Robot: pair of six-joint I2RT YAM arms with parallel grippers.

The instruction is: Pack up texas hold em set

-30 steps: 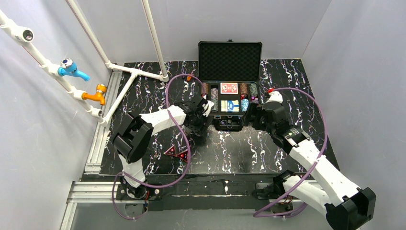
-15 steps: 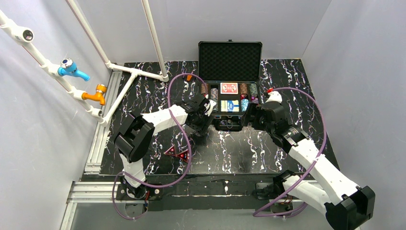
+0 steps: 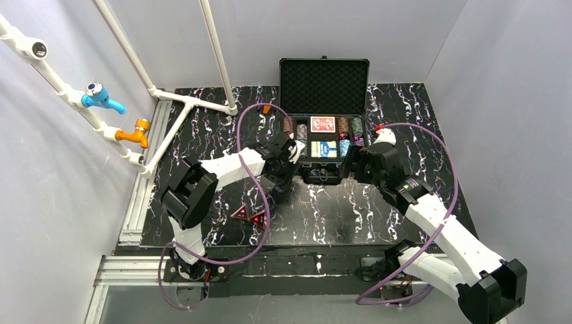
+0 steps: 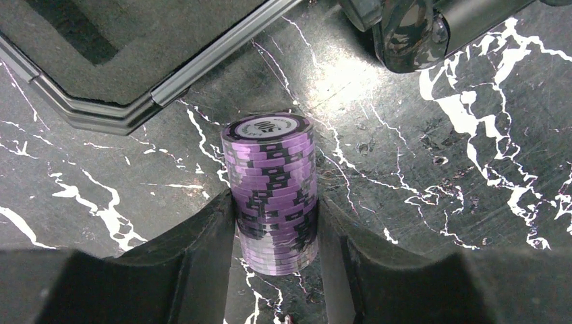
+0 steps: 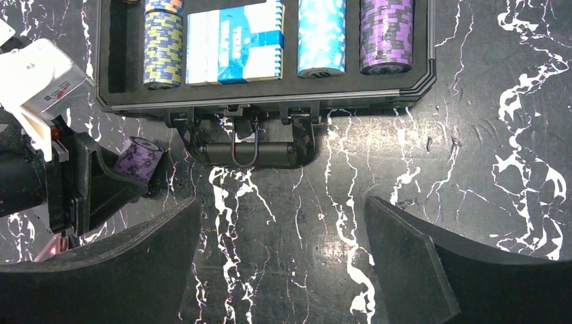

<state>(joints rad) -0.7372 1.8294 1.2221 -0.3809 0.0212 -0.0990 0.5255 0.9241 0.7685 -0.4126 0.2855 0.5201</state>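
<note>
Left gripper (image 4: 275,202) was recorded closed on a purple chip stack (image 4: 270,182): the dark matte fingers (image 4: 202,256) lay against both sides of the lower half of the cylinder, with no gap seen. The stack was tipped well over towards its side on the table (image 3: 337,209), a glossy black surface veined in white like marble, just outside the near left corner of the black case (image 5: 270,101). Its edge was banded purple and black with a ribbed look, and the round top face was pale with print too small to read. Right gripper (image 5: 282,206) was recorded wide open, with nothing between its broad wedge-shaped black fingers; it hung over bare table in front of the case's handle (image 5: 255,154), a smooth dark bar between two latches. The case was rectangular with a metal-edged rim, and its lid (image 3: 324,86) stood raised at the far side, lined with dimpled dark foam. In the near row of the foam tray were noted, from left to right in the right wrist view, a yellow-and-blue chip stack (image 5: 163,47) lying on its side, a blue card deck (image 5: 234,42), a light blue chip stack (image 5: 322,37) and a second purple stack (image 5: 386,37). A red card deck (image 3: 323,124) was seen in the far row. Two red triangles (image 3: 248,215) lay flat on the table near the left arm, well apart from the case
</note>
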